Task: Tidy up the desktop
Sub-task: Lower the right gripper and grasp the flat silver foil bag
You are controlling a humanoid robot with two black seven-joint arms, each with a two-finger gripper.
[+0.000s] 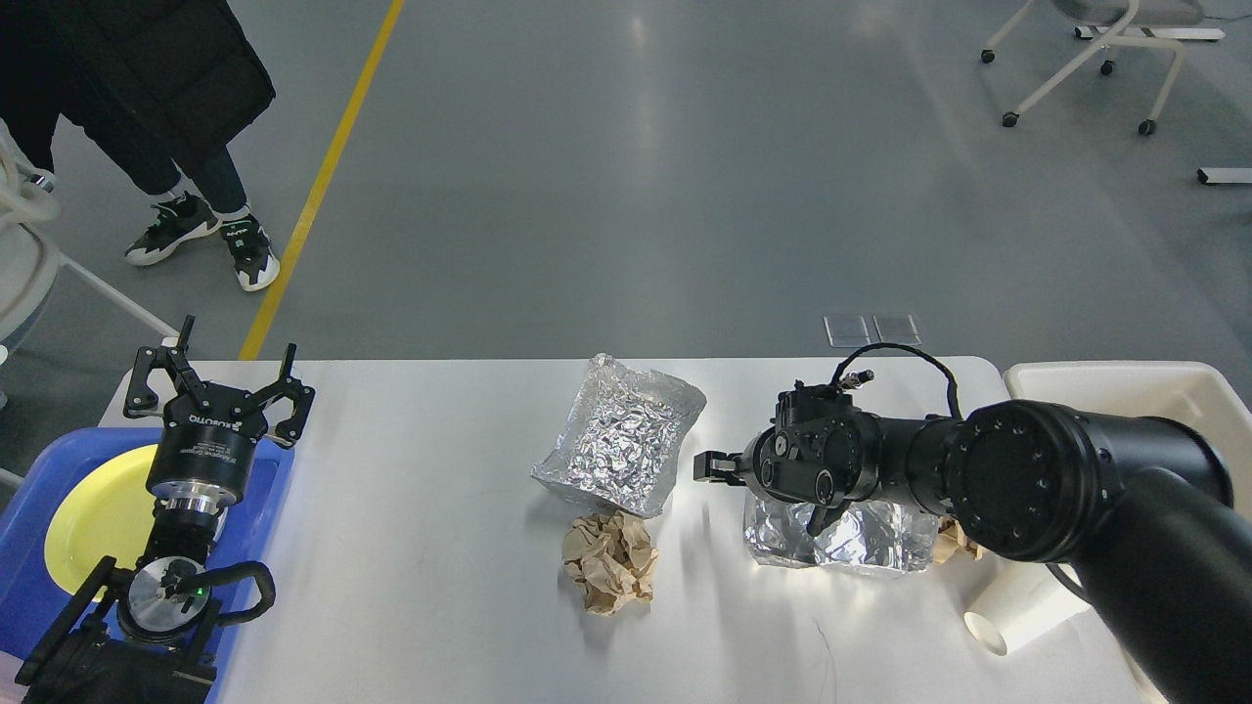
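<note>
The white desktop (421, 508) carries litter. A crumpled foil tray (621, 445) lies at the centre with a brown paper ball (608, 562) in front of it. A second foil tray (851, 538) lies to the right. My right gripper (763, 494) hangs low over that tray's far left edge. One finger sticks out to the left and the other points down onto the foil, so it looks open. My left gripper (217, 376) is open and empty above the far edge of the blue tray (269, 489).
A yellow plate (93, 518) lies in the blue tray. A white paper cup (1022, 611) lies on its side at the front right. Another brown paper ball (947, 543) is mostly hidden by my right arm. A cream-white bin (1125, 381) stands off the right end. A person (147, 88) stands at the far left.
</note>
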